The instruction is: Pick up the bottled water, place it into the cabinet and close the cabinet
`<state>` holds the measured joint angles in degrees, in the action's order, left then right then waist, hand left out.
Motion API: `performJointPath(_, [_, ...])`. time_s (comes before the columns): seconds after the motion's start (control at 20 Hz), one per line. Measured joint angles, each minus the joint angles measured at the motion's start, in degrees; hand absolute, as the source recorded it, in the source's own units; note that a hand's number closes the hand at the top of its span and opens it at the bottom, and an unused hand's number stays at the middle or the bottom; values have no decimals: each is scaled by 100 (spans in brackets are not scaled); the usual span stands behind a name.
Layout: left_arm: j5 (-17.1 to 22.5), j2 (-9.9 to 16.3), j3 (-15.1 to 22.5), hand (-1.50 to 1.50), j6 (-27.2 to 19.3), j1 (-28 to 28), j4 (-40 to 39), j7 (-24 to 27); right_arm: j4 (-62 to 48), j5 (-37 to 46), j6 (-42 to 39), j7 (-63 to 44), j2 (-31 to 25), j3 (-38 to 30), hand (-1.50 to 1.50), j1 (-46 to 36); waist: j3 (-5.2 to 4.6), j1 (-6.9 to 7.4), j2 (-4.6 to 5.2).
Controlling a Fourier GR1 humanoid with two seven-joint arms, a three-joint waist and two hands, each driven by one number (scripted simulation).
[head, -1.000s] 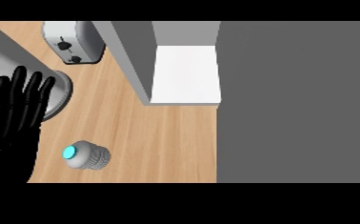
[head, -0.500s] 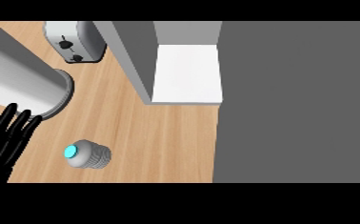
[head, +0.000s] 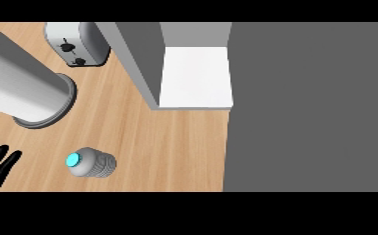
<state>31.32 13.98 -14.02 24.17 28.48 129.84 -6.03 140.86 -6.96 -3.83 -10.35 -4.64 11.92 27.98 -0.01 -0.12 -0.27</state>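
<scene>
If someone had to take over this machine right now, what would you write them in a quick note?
Left robot hand: only black fingertips show at the left edge, holding nothing; open or curled can't be told.
Right robot hand: not in view.
Bottle: upright on the counter, blue cap up, untouched.
Cabinet: open, white shelf showing.
Done: nothing yet.
Left: grasp the bottle, set it on the shelf, close the cabinet.

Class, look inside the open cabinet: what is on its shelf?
The cabinet shows a bare white shelf with nothing on it. Its deeper interior is hidden from this angle. The bottled water stands outside, on the counter.
</scene>
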Motion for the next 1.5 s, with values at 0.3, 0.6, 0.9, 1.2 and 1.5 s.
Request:
performJointPath(0.3, [-457,-403,-6,-150,274,405,61,206,75,110,-196,386,-17,146,-150,613,1,-4,0])
performJointPath(0.6, [-751,-512,-247,-150,264,8,-570,361,126,165,-299,720,-4,280,-150,1069,0,-44,7])
performJointPath(0.9, [-1575,-680,-249,-150,261,-480,-1627,905,182,219,-419,991,-86,275,-150,1387,-2,-70,12])
performJointPath(1.2, [-2141,-695,-296,-150,288,-1055,-2984,1595,168,302,-552,1418,-72,485,-150,1810,-4,-93,12])
performJointPath(1.5, [-2693,-706,-348,-150,174,-1629,-4483,2504,203,326,-625,1619,-160,497,-150,2084,-7,-106,17])
